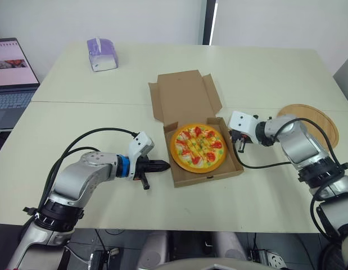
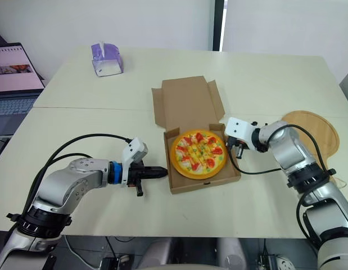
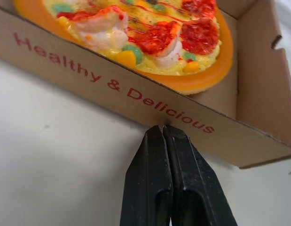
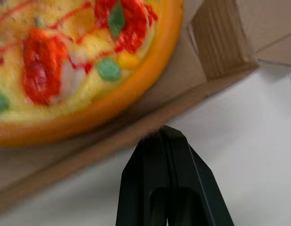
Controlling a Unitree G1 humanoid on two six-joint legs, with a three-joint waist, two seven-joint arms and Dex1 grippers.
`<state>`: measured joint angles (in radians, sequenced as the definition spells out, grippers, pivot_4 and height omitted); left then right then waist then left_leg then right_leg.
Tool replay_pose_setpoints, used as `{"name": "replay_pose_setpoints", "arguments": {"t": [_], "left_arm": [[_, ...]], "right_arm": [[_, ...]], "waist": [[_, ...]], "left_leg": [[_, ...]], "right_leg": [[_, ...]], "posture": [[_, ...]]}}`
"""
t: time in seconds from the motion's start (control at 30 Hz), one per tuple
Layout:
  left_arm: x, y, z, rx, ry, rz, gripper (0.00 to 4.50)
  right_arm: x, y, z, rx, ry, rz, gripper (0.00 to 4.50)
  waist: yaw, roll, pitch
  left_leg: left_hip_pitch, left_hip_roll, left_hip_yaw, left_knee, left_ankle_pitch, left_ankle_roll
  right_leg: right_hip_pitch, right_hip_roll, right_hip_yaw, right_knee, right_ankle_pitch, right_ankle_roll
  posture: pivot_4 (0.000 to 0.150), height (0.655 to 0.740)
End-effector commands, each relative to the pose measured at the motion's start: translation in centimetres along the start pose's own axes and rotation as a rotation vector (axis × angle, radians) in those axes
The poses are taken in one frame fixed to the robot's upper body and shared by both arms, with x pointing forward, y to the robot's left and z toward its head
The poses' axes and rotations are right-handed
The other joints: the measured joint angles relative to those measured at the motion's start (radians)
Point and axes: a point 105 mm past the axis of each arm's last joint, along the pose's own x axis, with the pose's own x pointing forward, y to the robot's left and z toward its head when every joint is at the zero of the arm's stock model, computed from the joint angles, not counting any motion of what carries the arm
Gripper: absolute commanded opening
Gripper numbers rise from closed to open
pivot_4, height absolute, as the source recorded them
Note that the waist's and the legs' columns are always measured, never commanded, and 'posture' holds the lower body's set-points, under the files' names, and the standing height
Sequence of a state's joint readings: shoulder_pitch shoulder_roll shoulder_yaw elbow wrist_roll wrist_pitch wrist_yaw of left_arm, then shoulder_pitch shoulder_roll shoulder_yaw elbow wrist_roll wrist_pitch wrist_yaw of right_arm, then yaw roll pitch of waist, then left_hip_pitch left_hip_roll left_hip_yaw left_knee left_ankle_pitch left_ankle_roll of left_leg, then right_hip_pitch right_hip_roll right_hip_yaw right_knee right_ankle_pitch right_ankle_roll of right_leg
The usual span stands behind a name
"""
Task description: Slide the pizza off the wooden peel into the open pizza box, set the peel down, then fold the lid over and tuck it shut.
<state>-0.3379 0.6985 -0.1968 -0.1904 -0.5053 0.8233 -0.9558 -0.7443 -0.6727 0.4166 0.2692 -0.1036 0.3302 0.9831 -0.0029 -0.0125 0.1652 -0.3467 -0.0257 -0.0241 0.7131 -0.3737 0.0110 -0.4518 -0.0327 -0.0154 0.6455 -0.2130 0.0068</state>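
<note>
Pale surface (image 1: 106, 202), two tops butted together, carries everything. Left jaws are pressed together with nothing between them. Their tips are at the printed side wall of the pizza box (image 3: 136, 96), touching it or just short; I cannot tell which. Right jaws are likewise closed and empty, tips up against the opposite side wall. Between the two pairs lies the pizza (image 1: 198, 147), flat in the tray. Beyond both pairs, away from the robot, the lid (image 1: 182, 95) leans back on its hinge with its side flaps spread. Outboard of the right jaws, past that arm's elbow, the wooden peel (image 1: 317, 121) rests flat near the surface's right edge.

Judging by that, the sliding and the setting down are done, and folding the lid is the step in hand. The next move probably calls for both pairs to stay closed and turn the box on the table, so that the lid swings round to the left, still open. Once the lid is folded over, its front flap has to go inside the wall opposite the hinge.

Room beyond the lid is open. A tissue pack (image 1: 102, 54) sits well beyond the left jaws, and a laptop (image 1: 10, 73) lies farther outboard. The side flaps could catch on the tray walls.
</note>
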Motion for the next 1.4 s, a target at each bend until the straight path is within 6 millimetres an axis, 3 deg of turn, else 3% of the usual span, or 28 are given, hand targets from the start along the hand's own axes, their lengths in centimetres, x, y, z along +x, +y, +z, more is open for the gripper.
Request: {"name": "replay_pose_setpoints", "arguments": {"t": [0.03, 0.37, 0.6, 0.8, 1.0, 1.1, 1.17, 1.3, 1.37, 1.4], "left_arm": [[0.8, -1.6, 1.3, 0.047, -0.024, -0.080, 0.03], [1.6, -5.9, 1.0, 0.046, -0.014, -0.219, 0.03], [2.3, -6.8, 0.2, 0.019, 0.001, -0.237, 0.03], [2.7, -6.7, 0.2, -0.016, -0.036, -0.207, 0.03], [2.8, -7.1, -0.1, -0.043, -0.055, -0.191, 0.03], [1.2, -6.1, -0.2, -0.020, -0.086, -0.117, 0.03], [-1.0, -5.4, 0.5, -0.056, -0.192, -0.052, 0.03], [-4.9, -6.2, -0.1, -0.154, -0.273, -0.030, 0.03], [-6.9, -6.4, -0.6, -0.237, -0.297, -0.009, 0.40], [-8.3, -5.9, -0.8, -0.313, -0.338, 0.024, 0.63]], "right_arm": [[0.1, -0.5, 2.3, -0.102, -0.074, 0.023, 0.04], [1.0, 0.0, 5.2, -0.282, -0.214, 0.100, 0.04], [1.8, 0.1, 6.0, -0.337, -0.235, 0.124, 0.04], [1.8, -2.9, 7.4, -0.343, -0.247, -0.052, 0.04], [0.9, -4.2, 8.8, -0.347, -0.290, -0.136, 0.04], [-0.5, -4.5, 9.3, -0.326, -0.330, -0.173, 0.04], [-2.2, -4.4, 9.6, -0.285, -0.383, -0.197, 0.04], [-5.0, -3.2, 9.9, -0.186, -0.472, -0.199, 0.04], [-6.4, -2.0, 10.1, -0.111, -0.527, -0.160, 0.00], [-7.1, -0.8, 10.3, -0.069, -0.558, -0.100, 0.19]], "waist": [[0.000, 0.000, 0.000], [-0.008, 0.000, 0.000], [-0.013, 0.000, 0.000], [-0.015, 0.000, 0.000], [-0.012, 0.000, 0.000], [-0.014, 0.000, 0.000], [-0.014, 0.001, 0.000], [-0.008, 0.001, 0.000], [-0.007, 0.001, 0.000], [-0.004, 0.001, 0.000]], "left_leg": [[0.000, 0.000, 0.000, 0.000, 0.000, 0.000], [0.000, 0.000, 0.000, 0.000, 0.000, 0.000], [0.000, 0.000, 0.000, 0.001, 0.000, -0.001], [0.001, 0.000, 0.001, 0.001, 0.000, -0.001], [0.000, 0.000, 0.000, 0.001, 0.001, -0.001], [0.000, -0.001, 0.000, 0.001, 0.001, -0.001], [0.000, -0.001, 0.000, 0.001, 0.001, -0.001], [-0.002, 0.000, 0.000, 0.000, 0.001, -0.001], [-0.001, 0.000, 0.000, 0.000, 0.000, -0.001], [-0.001, 0.000, 0.000, 0.000, 0.000, -0.001]], "right_leg": [[0.000, 0.000, 0.000, 0.000, 0.000, 0.000], [-0.001, 0.000, 0.001, 0.001, 0.000, 0.000], [-0.001, 0.000, 0.001, 0.002, 0.000, 0.000], [-0.001, 0.000, 0.001, 0.002, 0.000, 0.000], [-0.001, -0.001, 0.001, 0.002, 0.000, -0.001], [-0.001, -0.001, 0.001, 0.002, 0.000, -0.001], [-0.002, -0.001, 0.001, 0.003, 0.000, -0.001], [-0.003, -0.001, 0.000, 0.002, 0.000, -0.001], [-0.003, -0.001, 0.001, 0.002, 0.000, -0.001], [-0.003, -0.001, 0.001, 0.002, 0.000, -0.001]], "posture": [[0.150, 0.7251], [0.150, 0.7251], [0.150, 0.7251], [0.150, 0.7251], [0.150, 0.7251], [0.150, 0.7251], [0.150, 0.7251], [0.150, 0.7251], [0.150, 0.7251], [0.150, 0.7251]]}}
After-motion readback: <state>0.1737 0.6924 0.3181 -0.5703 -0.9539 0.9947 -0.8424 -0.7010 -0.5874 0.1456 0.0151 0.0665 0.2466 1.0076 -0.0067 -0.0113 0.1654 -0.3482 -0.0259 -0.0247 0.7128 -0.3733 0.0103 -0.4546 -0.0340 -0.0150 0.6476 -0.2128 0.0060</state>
